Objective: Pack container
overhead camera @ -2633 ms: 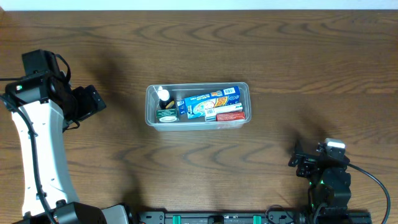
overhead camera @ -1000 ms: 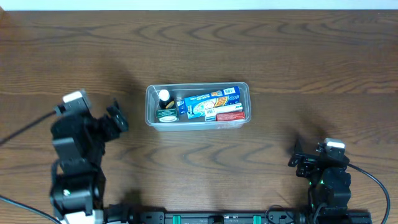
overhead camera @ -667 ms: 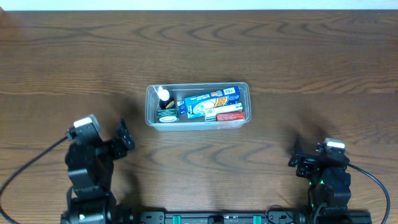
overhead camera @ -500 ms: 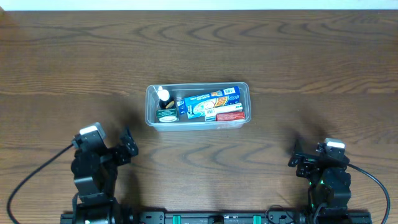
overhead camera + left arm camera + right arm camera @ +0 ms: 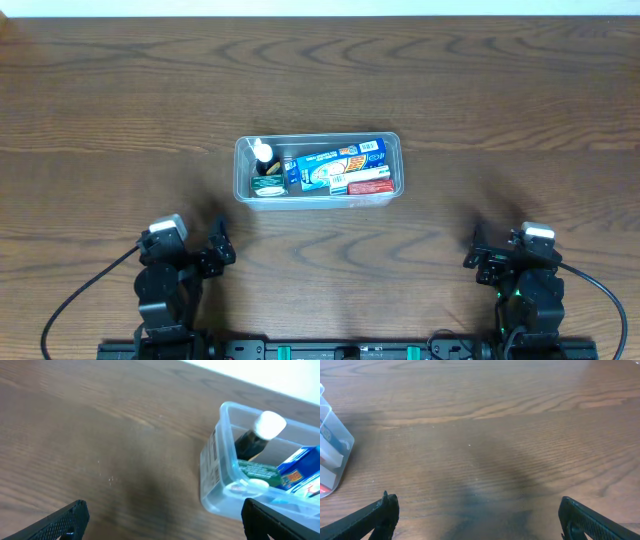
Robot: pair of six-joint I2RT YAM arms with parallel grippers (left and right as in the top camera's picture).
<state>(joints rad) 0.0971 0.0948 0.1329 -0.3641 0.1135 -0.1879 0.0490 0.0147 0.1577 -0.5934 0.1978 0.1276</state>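
The clear plastic container [image 5: 243, 190] stands at the table's middle. It holds a blue box [image 5: 335, 163], a red and white box [image 5: 367, 181], a green box [image 5: 267, 187] and a dark bottle with a white cap [image 5: 263, 153]. In the left wrist view its left end [image 5: 215, 467] shows with the bottle cap [image 5: 270, 424] and green box [image 5: 257, 470]. My left gripper [image 5: 216, 247] is open and empty near the front edge, left of the container. My right gripper [image 5: 483, 257] is open and empty at the front right. The right wrist view shows the container's corner [image 5: 335, 445] at far left.
The wooden table [image 5: 480, 90] surrounds the container. Cables run from the wrist cameras on both arms.
My left arm has drawn back from the far left toward the front edge and folded down, with its gripper open and empty. The right arm and the container have not moved.
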